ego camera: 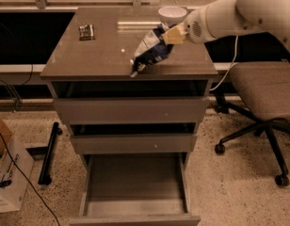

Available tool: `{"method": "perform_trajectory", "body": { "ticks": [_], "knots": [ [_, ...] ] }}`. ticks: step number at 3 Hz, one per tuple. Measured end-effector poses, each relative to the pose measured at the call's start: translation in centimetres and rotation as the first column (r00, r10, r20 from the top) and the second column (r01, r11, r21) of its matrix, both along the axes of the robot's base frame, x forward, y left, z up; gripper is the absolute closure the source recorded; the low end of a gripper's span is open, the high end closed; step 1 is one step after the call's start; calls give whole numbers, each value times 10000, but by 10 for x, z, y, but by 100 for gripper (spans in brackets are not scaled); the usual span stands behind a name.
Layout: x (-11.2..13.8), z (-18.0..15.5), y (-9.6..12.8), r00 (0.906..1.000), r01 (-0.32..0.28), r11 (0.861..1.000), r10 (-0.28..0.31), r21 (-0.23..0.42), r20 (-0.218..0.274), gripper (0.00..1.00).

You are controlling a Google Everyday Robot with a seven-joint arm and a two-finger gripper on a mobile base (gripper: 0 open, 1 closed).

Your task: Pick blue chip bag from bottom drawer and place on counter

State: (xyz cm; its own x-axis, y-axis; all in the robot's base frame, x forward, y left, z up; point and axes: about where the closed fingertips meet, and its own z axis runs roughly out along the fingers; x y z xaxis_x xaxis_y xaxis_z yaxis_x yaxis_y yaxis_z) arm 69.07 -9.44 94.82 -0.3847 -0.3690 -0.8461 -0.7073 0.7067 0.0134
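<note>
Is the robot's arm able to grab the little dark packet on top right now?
Probably not yet. The pincer, above the right side of the glossy grey-brown counter, is shut on the crumpled blue chip bag. The path to the small dark flat packet looks free, though.

Dim warm light; pale glare on the counter [98, 55] beside the end effector [172, 34] above its right side.

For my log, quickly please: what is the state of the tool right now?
Tool: closed, holding the blue chip bag by its upper end, over the right part of the counter.
</note>
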Motion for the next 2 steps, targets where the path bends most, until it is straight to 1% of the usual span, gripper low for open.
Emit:
{"method": "perform_trajectory", "body": {
  "ticks": [1, 2],
  "knots": [
    [44, -14, 23, 9998, -149, 9998, 151, 130, -155, 100],
    [81, -18, 44, 9997, -210, 9997, 212, 79, -144, 81]
  ]
}}
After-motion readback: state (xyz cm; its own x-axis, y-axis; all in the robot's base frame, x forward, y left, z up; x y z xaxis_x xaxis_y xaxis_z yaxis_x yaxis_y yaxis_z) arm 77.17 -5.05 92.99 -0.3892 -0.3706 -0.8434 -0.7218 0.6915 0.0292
